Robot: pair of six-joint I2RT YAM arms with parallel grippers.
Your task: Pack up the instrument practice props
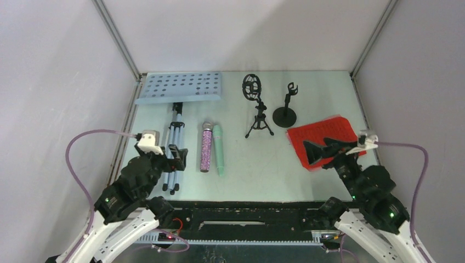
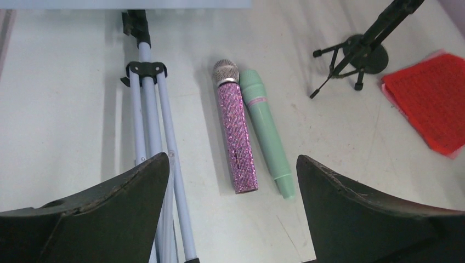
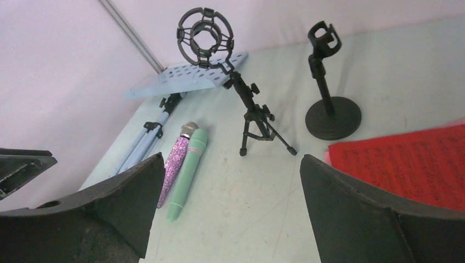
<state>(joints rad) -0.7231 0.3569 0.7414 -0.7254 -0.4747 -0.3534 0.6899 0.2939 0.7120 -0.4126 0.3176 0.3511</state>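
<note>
Left gripper (image 1: 176, 155) gapes empty over the blue-grey tripod (image 1: 174, 134) by the tabletop's left edge, right gripper (image 1: 315, 152) spread wide above the red score sheets (image 1: 329, 131) at the right edge, each held high and pointing nearly level.

Purple mic (image 2: 237, 137): rough glitter-coated body, silvery mesh head. Mint mic (image 2: 267, 137), just beside it: smooth, matt, looks plastic. Tripod (image 2: 151, 120): smooth painted tubes with black plastic-looking collars. Desk (image 1: 180, 86): matt perforated sheet. Sheets (image 3: 406, 164): thin, printed, paper-like. Ring mount (image 3: 249, 101) and clip mount (image 3: 333, 116): matt black. Table (image 2: 66, 109): pale, matt, faintly scuffed.
</note>
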